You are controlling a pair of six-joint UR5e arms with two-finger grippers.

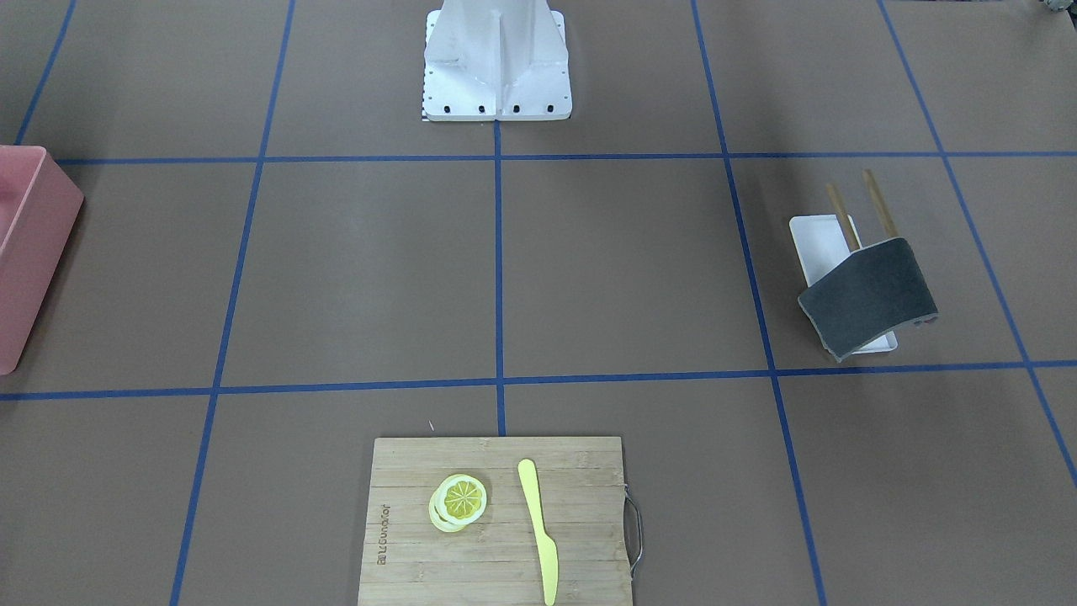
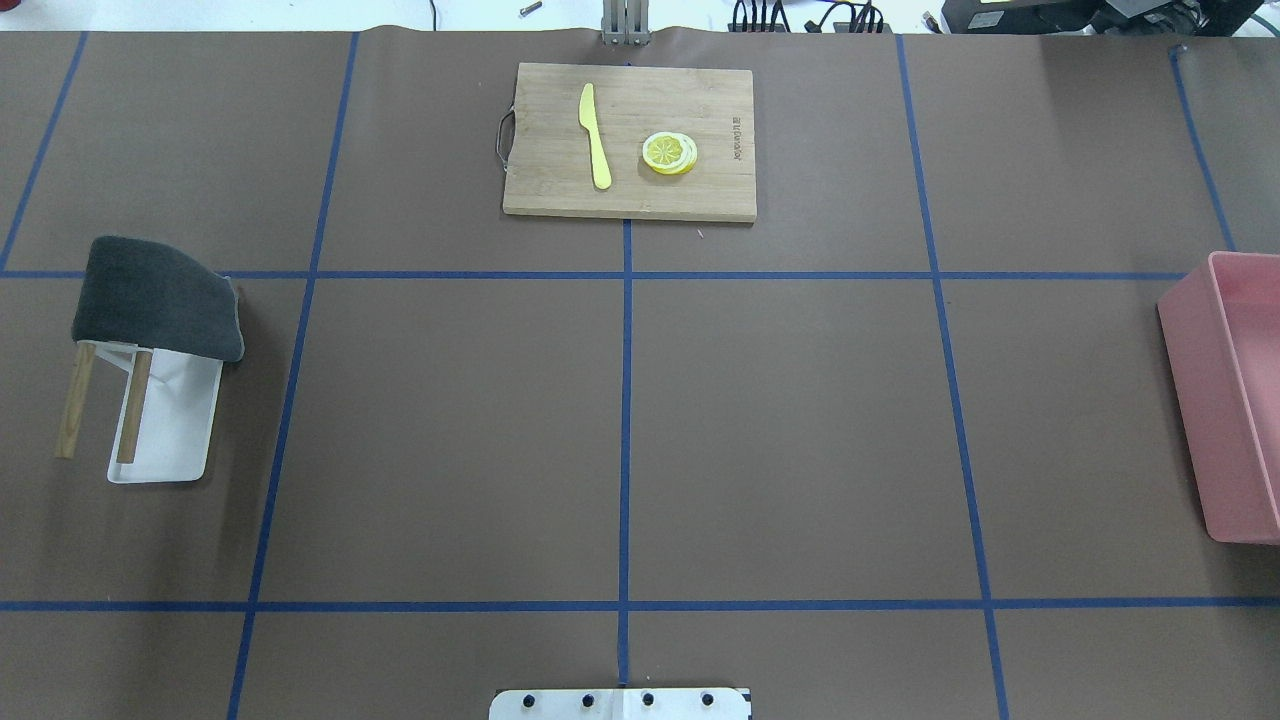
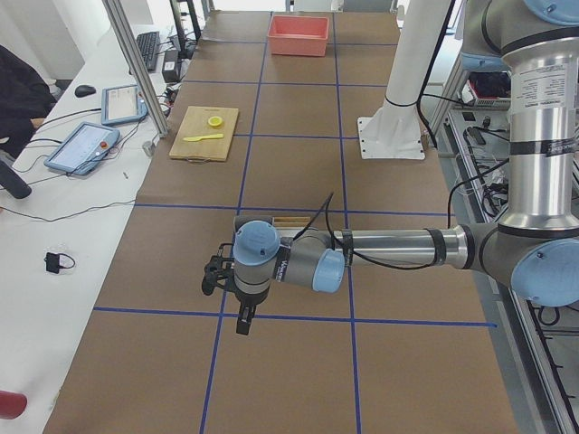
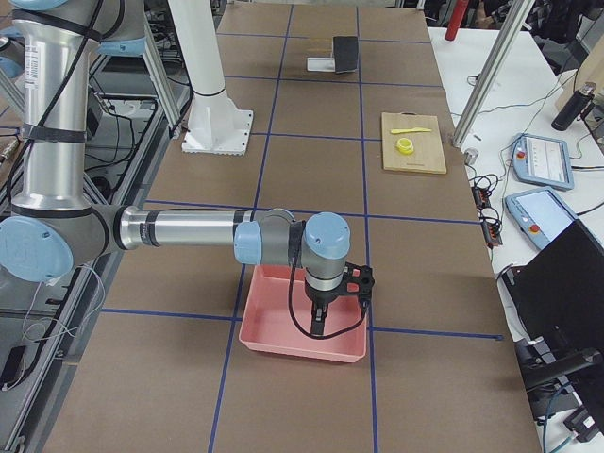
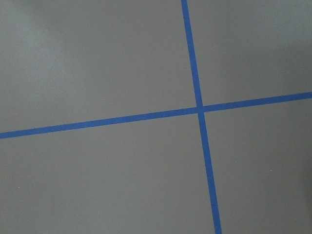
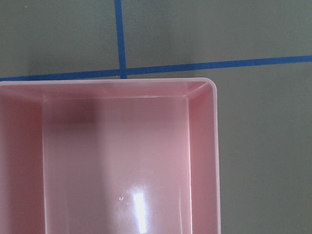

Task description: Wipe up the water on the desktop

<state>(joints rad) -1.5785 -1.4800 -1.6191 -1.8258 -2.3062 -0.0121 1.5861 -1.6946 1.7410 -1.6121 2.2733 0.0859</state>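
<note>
You see the desktop (image 1: 362, 278) from the front as a matte brown sheet ruled by blue tape lines (image 1: 498, 269), with the robot's white base (image 1: 496, 84) at the top. Straight across from that base lies a bamboo cutting board (image 1: 589, 505) carrying lemon slices (image 1: 459, 501) and a yellow knife (image 1: 538, 530). To the base's left side sits a white tray (image 1: 820, 240) with a dark grey cloth (image 1: 867, 295) draped over a wooden rack (image 1: 879, 202), and to its right side a pink bin (image 1: 25, 252). The overhead view gives you the same layout, with cables along the table's far edge beyond the board. From the left end, the left gripper (image 3: 242, 321) hangs over the brown sheet, farther from the base than the tray; you cannot tell whether its jaws are apart. A white bench with a tablet (image 3: 81, 147) runs beside the table. From the right end, the right gripper (image 4: 319, 321) hangs over the pink bin, and its jaw state cannot be told either. The left wrist camera shows only a tape crossing (image 5: 200, 108). The right wrist camera shows the bin's corner and glossy floor.
</note>
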